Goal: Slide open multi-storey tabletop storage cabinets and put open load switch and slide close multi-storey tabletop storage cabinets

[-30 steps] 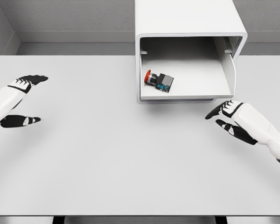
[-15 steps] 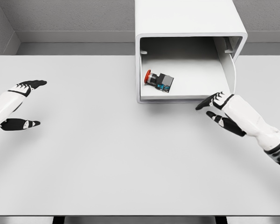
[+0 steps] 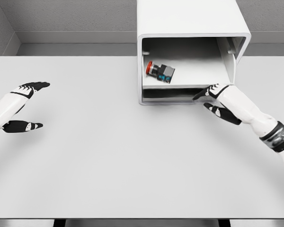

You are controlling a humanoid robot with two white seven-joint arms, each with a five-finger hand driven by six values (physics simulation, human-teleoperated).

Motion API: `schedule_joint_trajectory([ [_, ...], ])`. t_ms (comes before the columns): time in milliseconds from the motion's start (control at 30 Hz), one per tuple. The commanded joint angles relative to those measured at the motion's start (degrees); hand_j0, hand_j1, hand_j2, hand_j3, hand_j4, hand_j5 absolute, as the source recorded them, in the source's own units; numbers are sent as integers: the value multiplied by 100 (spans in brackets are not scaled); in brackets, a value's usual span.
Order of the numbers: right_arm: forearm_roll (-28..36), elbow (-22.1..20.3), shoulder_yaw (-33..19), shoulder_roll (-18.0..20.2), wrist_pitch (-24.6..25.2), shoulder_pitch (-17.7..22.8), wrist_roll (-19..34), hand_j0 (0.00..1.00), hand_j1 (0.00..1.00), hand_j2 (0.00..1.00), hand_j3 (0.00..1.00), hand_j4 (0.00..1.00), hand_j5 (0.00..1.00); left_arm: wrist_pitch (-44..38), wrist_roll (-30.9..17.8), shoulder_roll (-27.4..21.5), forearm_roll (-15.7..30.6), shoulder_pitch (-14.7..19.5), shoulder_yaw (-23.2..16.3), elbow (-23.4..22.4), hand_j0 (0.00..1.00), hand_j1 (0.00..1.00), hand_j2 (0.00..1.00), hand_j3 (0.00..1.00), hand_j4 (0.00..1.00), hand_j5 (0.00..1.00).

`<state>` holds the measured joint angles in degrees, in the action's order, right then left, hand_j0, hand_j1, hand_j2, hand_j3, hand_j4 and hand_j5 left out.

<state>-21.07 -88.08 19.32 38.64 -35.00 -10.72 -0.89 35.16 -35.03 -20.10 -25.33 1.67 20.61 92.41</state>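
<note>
Right hand (image 3: 217, 100): fingers spread, holding nothing, fingertips against drawer (image 3: 189, 85) front edge | Load switch (image 3: 160, 71): lying tilted inside drawer, left part | Cabinet (image 3: 189, 21): at table (image 3: 109, 161) rear, drawer partly out | Left hand (image 3: 22, 105): fingers apart, empty, far left above table

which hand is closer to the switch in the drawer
Right. The right hand is at the front edge of the drawer holding the switch, just to the switch's right. The left hand hangs open far off over the left side of the table.
</note>
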Motion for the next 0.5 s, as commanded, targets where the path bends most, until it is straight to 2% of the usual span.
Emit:
schedule_joint_trajectory([
  [0, 15, 291, 125, -85, 0, -9, 89, 59, 59, 59, 59, 59, 59, -16, 3, -3, 46, 0, 5, -4, 100, 100, 100, 100, 100, 100],
  [200, 42, 274, 72, 38, 0, 26, 72, 60, 60, 60, 60, 60, 60, -16, 3, 6, 2, -9, -4, 14, 100, 100, 100, 100, 100, 100],
  [333, 226, 335, -121, 899, 0, 131, -16, 61, 61, 61, 61, 61, 61, -16, 3, 6, -112, -9, -30, 5, 100, 100, 100, 100, 100, 100],
  [400, 235, 344, -455, 1145, 0, 369, -16, 61, 61, 61, 61, 61, 61, -16, 3, 15, -165, -9, -74, 5, 100, 100, 100, 100, 100, 100],
  [467, 244, 344, -490, 1189, 0, 404, -25, 61, 61, 61, 61, 61, 61, -16, 3, 15, -174, -9, -83, 5, 100, 100, 100, 100, 100, 100],
])
